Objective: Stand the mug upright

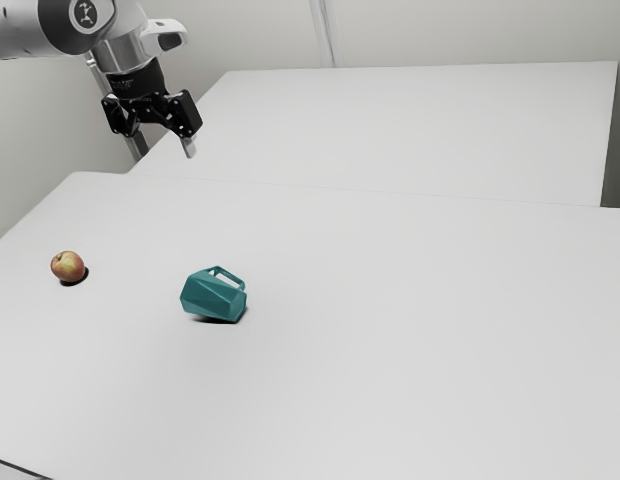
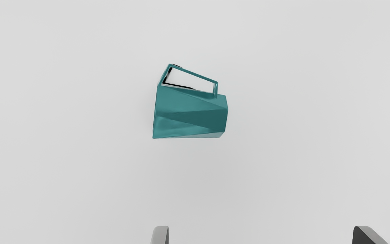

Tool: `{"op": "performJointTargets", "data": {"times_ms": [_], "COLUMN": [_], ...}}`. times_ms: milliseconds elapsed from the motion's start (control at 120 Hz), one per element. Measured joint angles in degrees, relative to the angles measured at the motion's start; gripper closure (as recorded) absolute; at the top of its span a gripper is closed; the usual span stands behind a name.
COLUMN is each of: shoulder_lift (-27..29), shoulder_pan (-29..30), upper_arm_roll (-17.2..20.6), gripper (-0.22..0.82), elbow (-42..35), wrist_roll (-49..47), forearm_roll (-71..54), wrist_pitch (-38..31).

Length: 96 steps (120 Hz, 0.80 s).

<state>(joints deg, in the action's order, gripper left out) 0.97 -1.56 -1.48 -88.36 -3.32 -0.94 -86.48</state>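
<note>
1. One teal mug (image 2: 190,113) lay on its side on the white table (image 1: 410,340), its handle (image 2: 195,74) pointing upward.
2. The gripper hung open and empty, well above the mug, its opening roughly parallel to the long axis; gripping across the body likely called for a quarter turn.
3. An apple (image 1: 68,266) sat toward the exterior view's left of the mug, apparently outside the approach.

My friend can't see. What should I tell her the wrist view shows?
A teal mug lies on its side on a pale table, its handle sticking out. The robot's pincer is open, its fingertips wide apart, clear of the mug.
</note>
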Motion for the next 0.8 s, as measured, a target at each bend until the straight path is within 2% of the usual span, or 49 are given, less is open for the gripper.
{"op": "performJointTargets", "data": {"times_ms": [367, 583, 800], "shoulder_lift": [0.0, 2.0, 2.8], "shoulder_pan": [0.2, 2.3, 8.0], "upper_arm_roll": [-0.1, -0.2, -0.9], "gripper": [0.01, 0.01, 0.02], "elbow": [-1.1, -9.3, -15.2], "wrist_roll": [-0.4, 0.5, 2.6], "forearm_roll": [0.2, 1.0, 5.5], "wrist_pitch": [-0.2, -5.4, -11.2]}}
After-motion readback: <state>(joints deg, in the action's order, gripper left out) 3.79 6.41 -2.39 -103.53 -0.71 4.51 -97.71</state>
